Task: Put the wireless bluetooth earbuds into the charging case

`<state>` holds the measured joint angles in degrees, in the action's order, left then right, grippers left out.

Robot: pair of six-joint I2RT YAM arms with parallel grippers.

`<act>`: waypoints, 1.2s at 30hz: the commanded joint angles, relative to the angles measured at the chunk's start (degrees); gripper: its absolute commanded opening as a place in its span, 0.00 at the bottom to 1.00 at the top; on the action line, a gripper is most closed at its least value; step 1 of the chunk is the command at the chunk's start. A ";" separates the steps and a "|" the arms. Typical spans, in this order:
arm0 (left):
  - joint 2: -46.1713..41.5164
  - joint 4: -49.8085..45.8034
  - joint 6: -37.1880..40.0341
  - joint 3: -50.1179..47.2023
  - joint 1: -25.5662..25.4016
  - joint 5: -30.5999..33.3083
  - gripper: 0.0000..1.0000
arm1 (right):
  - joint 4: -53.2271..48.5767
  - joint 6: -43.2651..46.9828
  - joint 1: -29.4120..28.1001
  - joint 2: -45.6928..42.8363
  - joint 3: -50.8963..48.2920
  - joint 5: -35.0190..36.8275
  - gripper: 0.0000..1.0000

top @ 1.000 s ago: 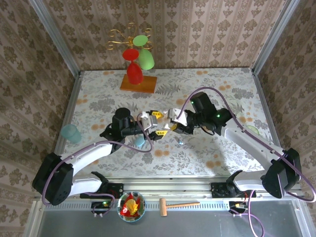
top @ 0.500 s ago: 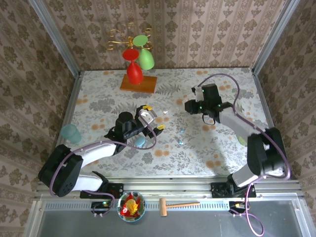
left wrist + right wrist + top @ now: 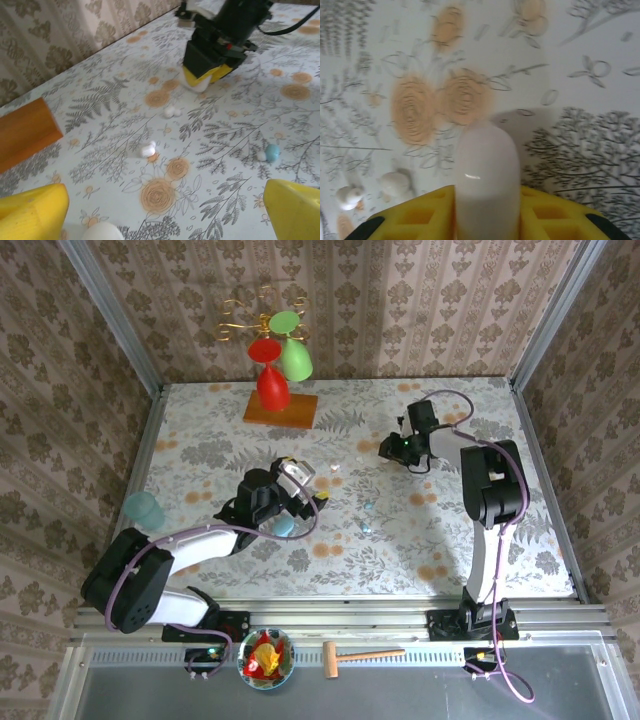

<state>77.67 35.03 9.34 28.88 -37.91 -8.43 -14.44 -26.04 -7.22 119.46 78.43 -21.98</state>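
Currently the left gripper (image 3: 164, 209), fingers spread wide, is facing a white earbud (image 3: 148, 149) lying just ahead between its tips, near the middle of the tabletop (image 3: 450, 540), so this arm is sitting nearer; the right gripper (image 3: 205, 82), toward the far edge, is pinching a white case (image 3: 486, 175).

I log the tabletop (image 3: 430, 540) as white, printed with grey ferns and orange rosettes. The walls (image 3: 420, 300) are tan with brown damask. Earbuds (image 3: 148, 149) read white, and one earbud (image 3: 272, 152) is pale blue. The case (image 3: 487, 165) is glossy white. Pads (image 3: 32, 210) on the left gripper (image 3: 165, 210) and the right gripper (image 3: 487, 205) are yellow. Far back I see an orange block (image 3: 281, 407), a red glass (image 3: 270, 380) and a green glass (image 3: 294, 355). A teal cup (image 3: 142, 508) sits at left.
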 commanded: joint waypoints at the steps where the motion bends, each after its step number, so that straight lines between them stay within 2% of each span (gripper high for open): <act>1: -0.05 -4.52 -4.09 1.62 0.00 5.55 1.00 | -1.70 -0.05 1.80 -0.36 0.79 0.42 0.38; 3: -0.39 -6.74 -5.64 2.12 0.51 7.11 1.00 | -1.34 0.68 2.28 -2.89 -0.94 2.56 0.44; 6: -1.11 -11.19 -8.36 3.00 1.79 9.28 1.00 | 0.41 3.34 2.26 -8.64 -4.81 5.10 0.69; 8: -1.48 -15.27 -10.19 3.92 2.77 10.39 1.00 | 2.95 4.89 2.14 -12.93 -8.20 5.74 0.80; 12: -0.33 -26.53 -12.80 7.68 4.30 13.29 1.00 | 6.45 9.71 0.14 -21.09 -14.01 7.47 0.93; 16: 2.99 -35.95 -14.59 12.84 5.13 12.97 1.00 | 8.64 12.84 -3.33 -27.33 -18.77 8.69 0.97; 19: 6.31 -40.61 -16.62 16.44 5.13 11.96 1.00 | 8.06 15.40 -7.11 -30.12 -21.27 14.26 0.99; 21: 9.28 -44.87 -17.58 19.89 5.08 11.68 1.00 | 7.63 15.69 -9.12 -31.55 -22.81 17.18 1.00; 26: 16.63 -52.08 -18.40 26.86 5.04 12.57 0.98 | 10.02 14.47 -11.10 -35.74 -27.62 18.98 1.00; 31: 20.89 -53.86 -18.48 30.25 5.07 13.60 0.85 | 8.07 15.13 -11.09 -37.45 -29.06 20.91 1.00; 36: 24.04 -54.54 -18.86 32.19 4.95 13.42 0.77 | 7.49 15.32 -10.99 -38.26 -29.49 21.55 1.00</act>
<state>100.42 -16.75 -8.56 59.27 -32.91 4.36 -6.39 -11.86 -18.48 82.96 50.00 -2.85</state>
